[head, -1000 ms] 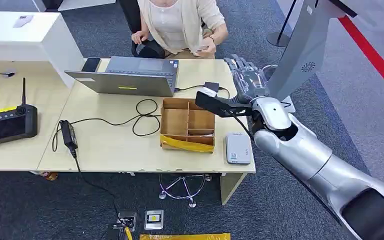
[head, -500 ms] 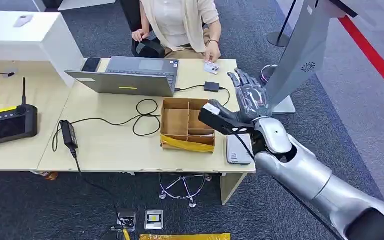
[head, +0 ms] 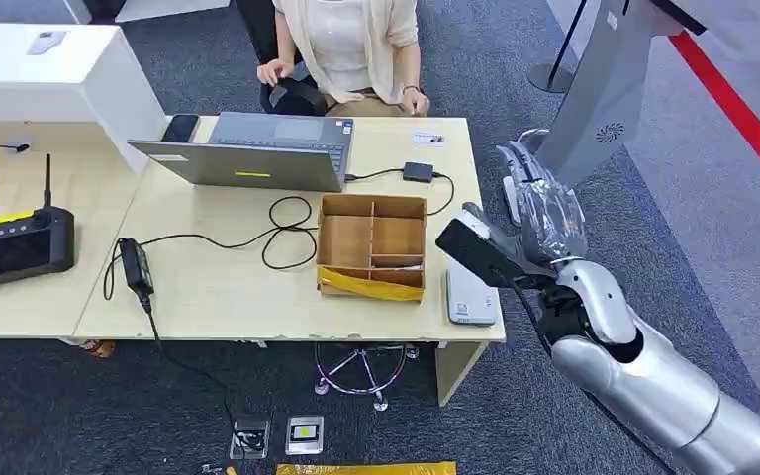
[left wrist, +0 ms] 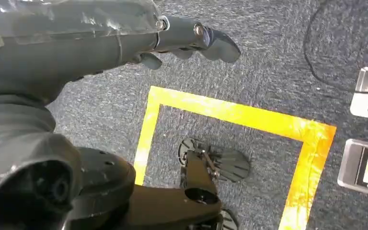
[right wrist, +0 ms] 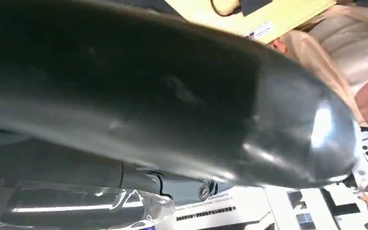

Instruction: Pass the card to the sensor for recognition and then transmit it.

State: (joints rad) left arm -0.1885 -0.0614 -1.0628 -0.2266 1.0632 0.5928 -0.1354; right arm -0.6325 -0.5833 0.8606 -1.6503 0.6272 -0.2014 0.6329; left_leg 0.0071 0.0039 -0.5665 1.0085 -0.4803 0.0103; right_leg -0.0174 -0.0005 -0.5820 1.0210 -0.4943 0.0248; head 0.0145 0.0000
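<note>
The right robot hand [head: 539, 213] is hovering off the desk's [head: 218, 287] right edge, fingers spread wide and holding nothing. The left robot hand [left wrist: 124, 33] is hanging over the carpet, fingers loosely extended, empty. The card [head: 427, 139] is lying on the far desk corner, beside the person's hand [head: 415, 101]. The sensor [head: 471, 295] is sitting just beside the cardboard box [head: 371, 245].

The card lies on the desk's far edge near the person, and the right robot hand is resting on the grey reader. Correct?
Not quite. The head view shows the right robot hand raised beside the desk, off the grey reader. The card does lie on the far edge near the person.
</note>
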